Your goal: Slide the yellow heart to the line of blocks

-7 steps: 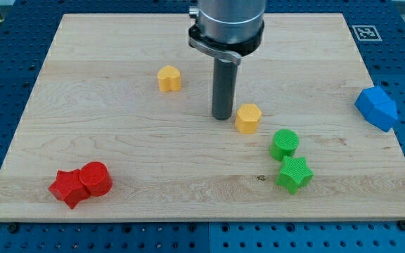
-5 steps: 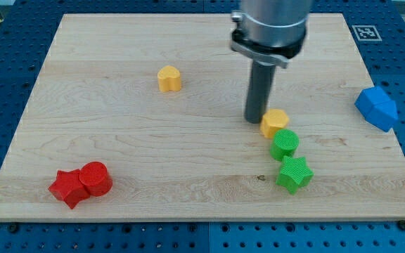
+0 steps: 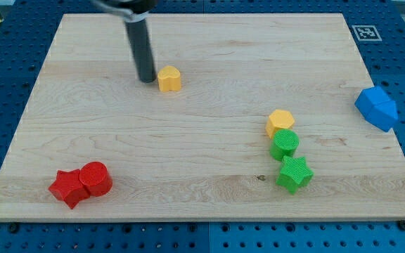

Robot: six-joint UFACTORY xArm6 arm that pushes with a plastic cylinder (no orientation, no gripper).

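Note:
The yellow heart (image 3: 169, 79) lies on the wooden board (image 3: 118, 140) in its upper left-centre part. My tip (image 3: 146, 79) stands just to the left of it, close to or touching its left side. A line of three blocks runs down the right-centre: a yellow hexagon (image 3: 280, 122) on top, a green cylinder (image 3: 285, 144) below it, a green star (image 3: 294, 173) at the bottom. The heart is far up and left of this line.
A red star (image 3: 67, 187) and a red cylinder (image 3: 95, 178) touch each other at the lower left. A blue block (image 3: 376, 107) sits at the board's right edge.
My tip pushed the yellow hexagon right, onto the top of the green cylinder, then left it and moved far left to the yellow heart's left side. The heart has not moved.

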